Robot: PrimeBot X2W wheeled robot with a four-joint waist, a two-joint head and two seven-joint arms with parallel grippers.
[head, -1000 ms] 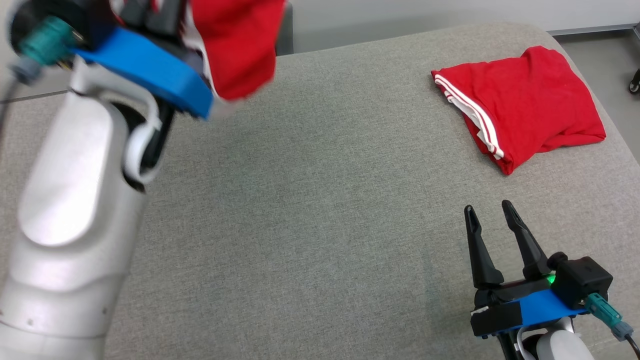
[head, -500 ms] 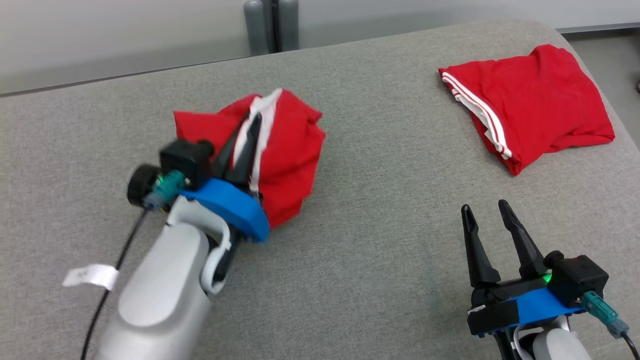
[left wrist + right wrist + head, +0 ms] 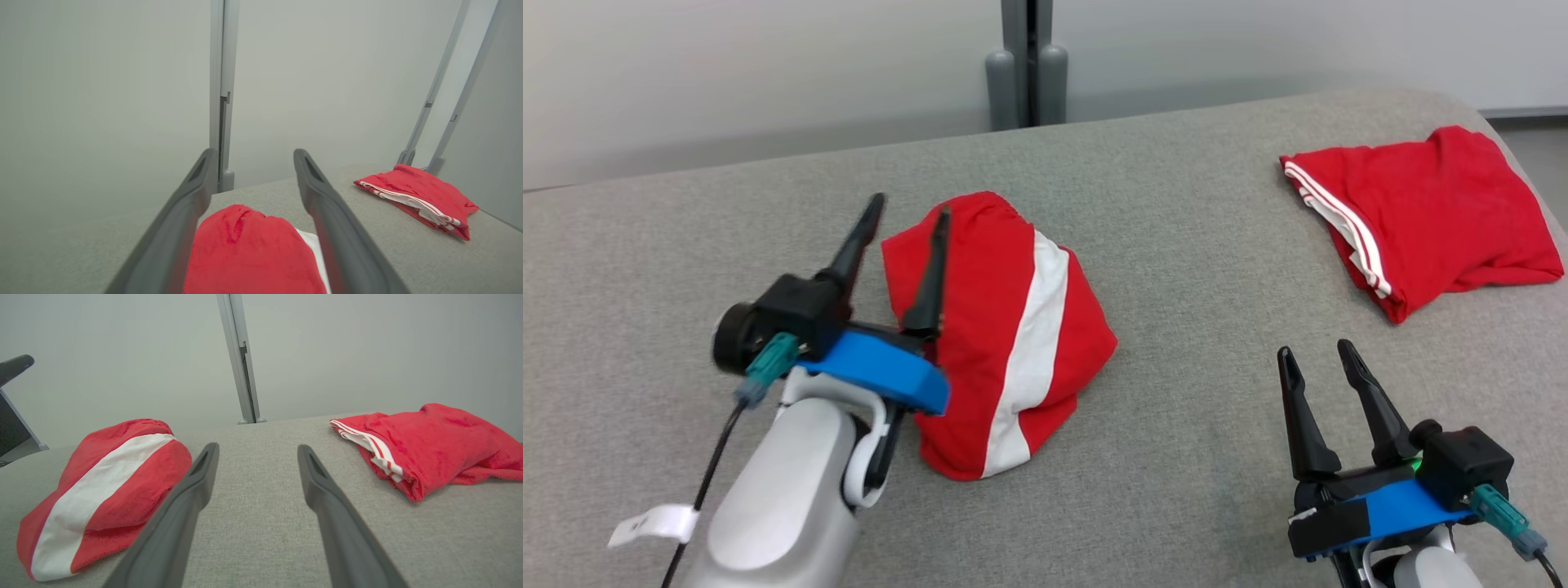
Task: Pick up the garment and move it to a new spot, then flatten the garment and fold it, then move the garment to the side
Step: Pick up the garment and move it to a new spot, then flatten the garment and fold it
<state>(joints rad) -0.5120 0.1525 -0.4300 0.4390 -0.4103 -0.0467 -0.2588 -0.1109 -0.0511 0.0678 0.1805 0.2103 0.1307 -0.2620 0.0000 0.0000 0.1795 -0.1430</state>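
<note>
Garment (image 3: 1013, 327): red soft cloth, broad white stripe, rumpled mound on grey woven table (image 3: 1176, 245). Left pincer (image 3: 910, 207) apart over its edge, right pincer (image 3: 1315, 349) apart.

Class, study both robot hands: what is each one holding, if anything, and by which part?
Nothing is held. The left hand stands open just above the crumpled garment, not clamped on it; the right hand is open over the grey surface.
</note>
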